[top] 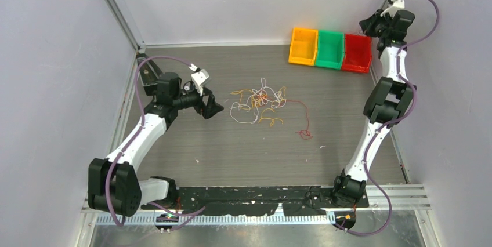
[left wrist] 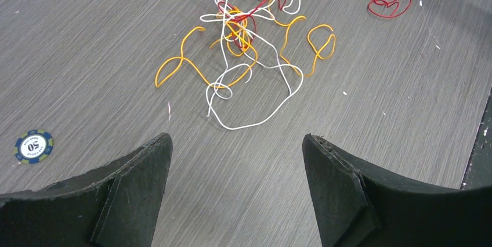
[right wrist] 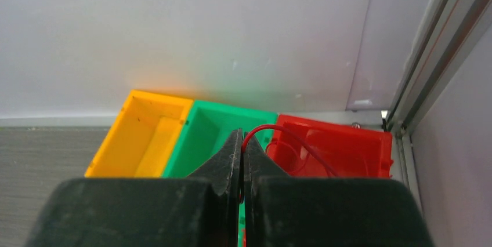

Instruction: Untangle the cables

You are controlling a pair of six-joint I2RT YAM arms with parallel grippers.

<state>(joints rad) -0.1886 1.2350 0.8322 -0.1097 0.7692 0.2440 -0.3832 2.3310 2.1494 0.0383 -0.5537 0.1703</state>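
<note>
Your left gripper (left wrist: 237,138) gapes wide just short of the cables (left wrist: 249,38) tangled on the table (top: 232,154), a poker chip (left wrist: 33,145) nearby. Your right gripper (right wrist: 242,137) pinches a red cable (right wrist: 267,126) over the red bin (right wrist: 354,151).

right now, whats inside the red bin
Nothing that can be seen; a thin red cable hangs above the red bin from the shut right gripper. The gripper hides the bin's near left corner.

A yellow bin (top: 303,45), a green bin (top: 330,50) and a red bin (top: 357,53) stand touching in a row at the far right of the grey wood-grain table (top: 232,154); a blue-and-white poker chip (left wrist: 33,146) lies flat on it.
</note>
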